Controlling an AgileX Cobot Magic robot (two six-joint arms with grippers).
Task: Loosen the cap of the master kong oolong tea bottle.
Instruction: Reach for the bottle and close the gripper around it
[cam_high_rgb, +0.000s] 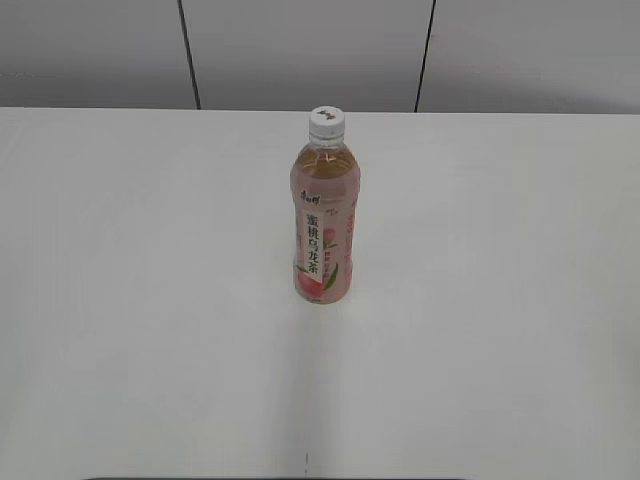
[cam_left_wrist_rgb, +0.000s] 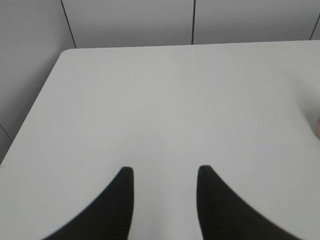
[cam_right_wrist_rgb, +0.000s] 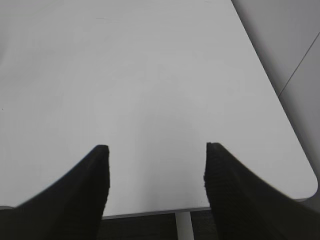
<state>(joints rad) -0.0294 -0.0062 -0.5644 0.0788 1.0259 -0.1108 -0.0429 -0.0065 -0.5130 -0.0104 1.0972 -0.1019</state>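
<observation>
The master kong oolong tea bottle (cam_high_rgb: 325, 225) stands upright near the middle of the white table, with pale amber tea, a pink peach label and a white strip of Chinese characters. Its white cap (cam_high_rgb: 326, 121) sits on top. Neither gripper shows in the exterior view. In the left wrist view my left gripper (cam_left_wrist_rgb: 165, 172) is open and empty over bare table; a sliver of pink at the right edge (cam_left_wrist_rgb: 317, 127) may be the bottle. In the right wrist view my right gripper (cam_right_wrist_rgb: 156, 148) is open and empty above the table's near edge. The bottle is out of that view.
The white table (cam_high_rgb: 120, 300) runs to a grey panelled wall (cam_high_rgb: 300, 50) at the back. Its rounded far left corner (cam_left_wrist_rgb: 67, 52) shows in the left wrist view. Its front edge and a white leg (cam_right_wrist_rgb: 182, 225) show in the right wrist view.
</observation>
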